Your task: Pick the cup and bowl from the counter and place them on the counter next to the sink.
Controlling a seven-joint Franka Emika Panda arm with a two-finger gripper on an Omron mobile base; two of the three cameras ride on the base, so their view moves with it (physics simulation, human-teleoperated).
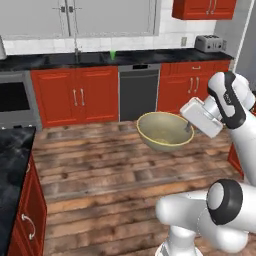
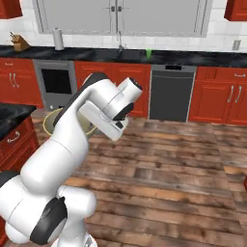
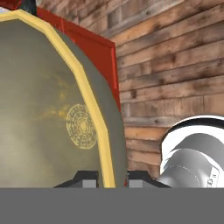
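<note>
My gripper (image 1: 189, 129) is shut on the rim of the bowl (image 1: 164, 131), a wide beige-tan bowl held tilted in the air above the wooden floor. In the hand view the two fingertips of the gripper (image 3: 113, 178) straddle the yellow rim of the bowl (image 3: 52, 109), one inside and one outside. From the right base view my arm hides most of the bowl (image 2: 50, 121). The small green cup (image 1: 112, 55) (image 2: 148, 54) stands upright on the far black counter (image 1: 50, 61) (image 2: 193, 58), just right of the sink's faucet (image 1: 76, 49) (image 2: 119, 42).
Red cabinets and a dark dishwasher (image 1: 138, 90) (image 2: 172, 91) run under the far counter. An oven (image 1: 12, 97) (image 2: 57, 84) stands left of them. A toaster (image 1: 209, 44) sits at the far right. Another black counter (image 1: 12, 150) lies close on the left.
</note>
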